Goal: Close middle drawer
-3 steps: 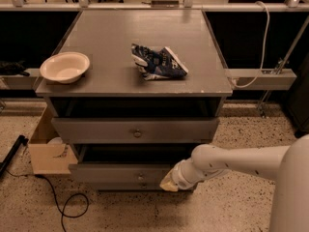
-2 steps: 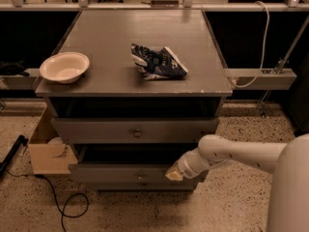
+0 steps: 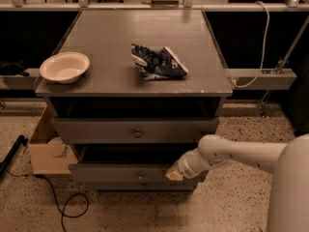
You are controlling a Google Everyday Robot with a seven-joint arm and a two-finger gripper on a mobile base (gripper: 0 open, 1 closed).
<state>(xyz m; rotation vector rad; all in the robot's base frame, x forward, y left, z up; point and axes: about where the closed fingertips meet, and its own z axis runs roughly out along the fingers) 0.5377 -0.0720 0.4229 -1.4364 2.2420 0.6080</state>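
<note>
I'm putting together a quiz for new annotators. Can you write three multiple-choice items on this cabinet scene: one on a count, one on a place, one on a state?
1. How many things lie on the cabinet top?
A. two
B. one
C. four

2. Where is the gripper?
A. above the cabinet top
B. down on the floor
C. at the front of the middle drawer, right of its knob

3. What state is the middle drawer in?
A. pushed fully in
B. pulled partly out
C. lifted out of the cabinet

Answers:
1 A: only a white bowl and a blue bag lie there.
2 C: the arm ends at that front panel.
3 B: a dark opening shows behind its front.
</note>
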